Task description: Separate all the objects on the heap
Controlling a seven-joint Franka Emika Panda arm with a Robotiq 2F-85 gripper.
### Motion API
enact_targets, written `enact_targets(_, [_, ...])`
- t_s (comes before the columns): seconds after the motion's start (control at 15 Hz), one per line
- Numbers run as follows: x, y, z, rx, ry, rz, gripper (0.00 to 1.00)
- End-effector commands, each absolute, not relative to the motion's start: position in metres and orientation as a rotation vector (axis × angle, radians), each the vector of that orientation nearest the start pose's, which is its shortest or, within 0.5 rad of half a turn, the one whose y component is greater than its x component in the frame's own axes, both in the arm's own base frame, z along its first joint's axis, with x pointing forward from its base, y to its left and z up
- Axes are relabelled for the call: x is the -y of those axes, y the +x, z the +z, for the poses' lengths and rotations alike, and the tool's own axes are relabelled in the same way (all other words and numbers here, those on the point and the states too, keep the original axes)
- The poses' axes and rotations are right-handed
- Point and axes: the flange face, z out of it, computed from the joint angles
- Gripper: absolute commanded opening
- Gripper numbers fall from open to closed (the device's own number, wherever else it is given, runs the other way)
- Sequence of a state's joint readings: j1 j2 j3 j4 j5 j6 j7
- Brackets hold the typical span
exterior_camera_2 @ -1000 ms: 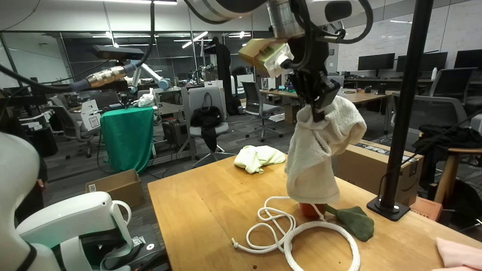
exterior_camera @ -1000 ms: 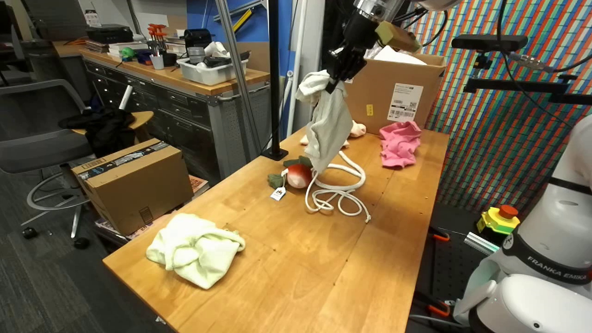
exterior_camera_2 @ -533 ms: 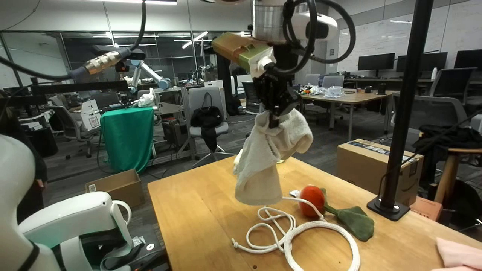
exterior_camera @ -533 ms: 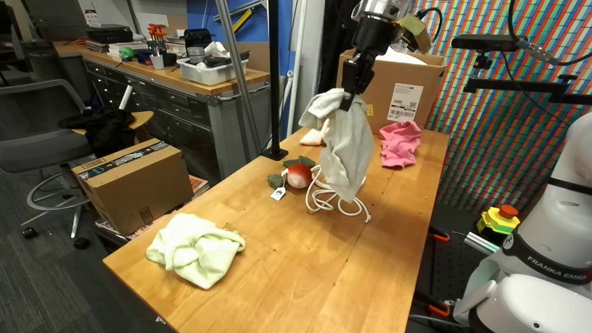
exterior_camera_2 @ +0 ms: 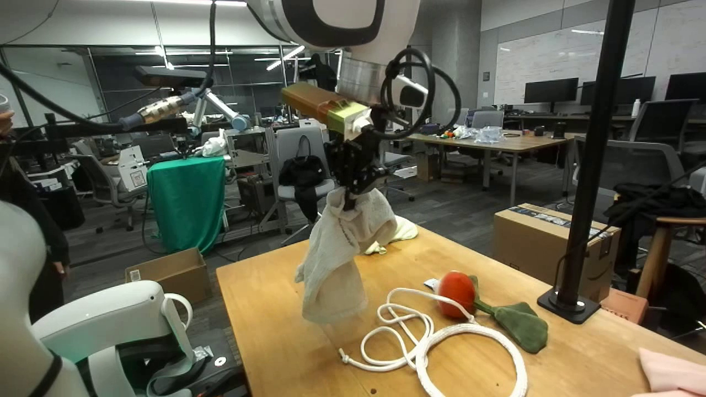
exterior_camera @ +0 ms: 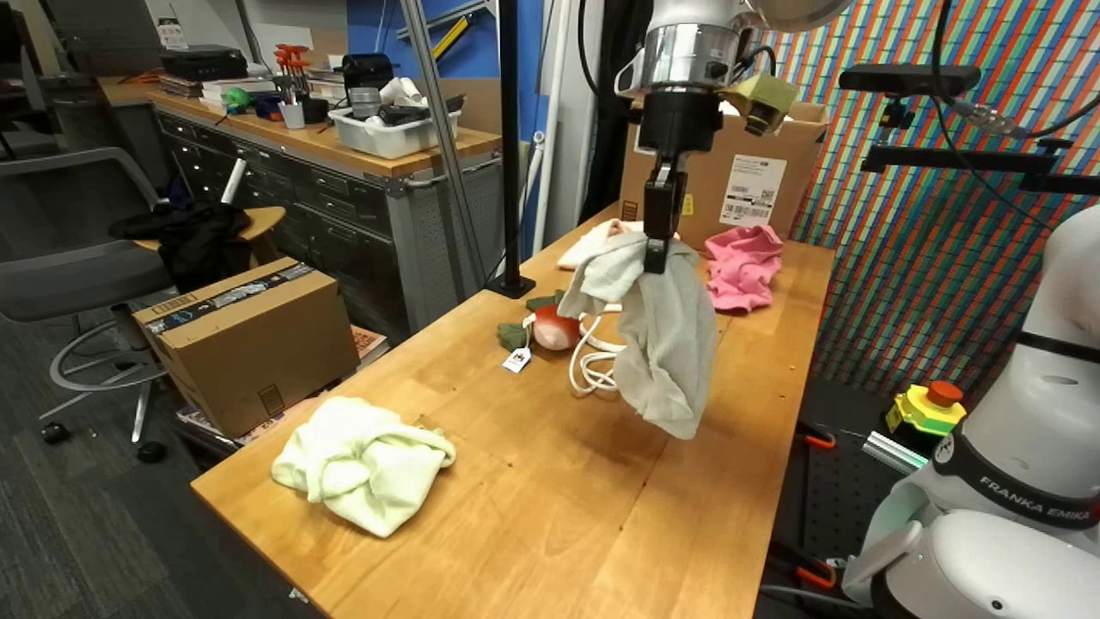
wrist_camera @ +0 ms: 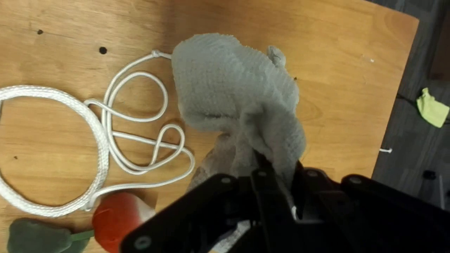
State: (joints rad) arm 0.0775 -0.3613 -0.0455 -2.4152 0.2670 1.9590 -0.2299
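My gripper (exterior_camera: pixel 656 256) is shut on a grey-white towel (exterior_camera: pixel 669 361) and holds it bunched near its top. The towel hangs down over the table, and whether its lower end touches is unclear. In the wrist view the towel (wrist_camera: pixel 225 80) fills the space ahead of the fingers (wrist_camera: pixel 279 158). A red and white plush radish (exterior_camera_2: pixel 456 295) with green leaves lies beside a coiled white rope (exterior_camera_2: pixel 469 330); a rope strand runs against it. A light green cloth (exterior_camera: pixel 365 464) lies crumpled at the near end. A pink cloth (exterior_camera: pixel 743 266) and a pale peach cloth (exterior_camera: pixel 584 248) lie at the far end.
The wooden table (exterior_camera: pixel 533 481) has a black post (exterior_camera_2: pixel 579 220) on a base at its edge. A large cardboard box (exterior_camera: pixel 756 176) stands at the table's far end. Another box (exterior_camera: pixel 249 344) stands off the table beside it.
My gripper has carried the towel away from above the radish, towards the robot-base side of the table, and lower. The radish and rope show more in an exterior view. The other cloths have not moved.
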Motion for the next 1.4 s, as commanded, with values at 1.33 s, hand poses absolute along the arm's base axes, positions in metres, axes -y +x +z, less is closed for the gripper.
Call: enact_targets(1.33, [-0.229, 0.407, 0.411, 0.443, -2.617, 0.219, 0.05])
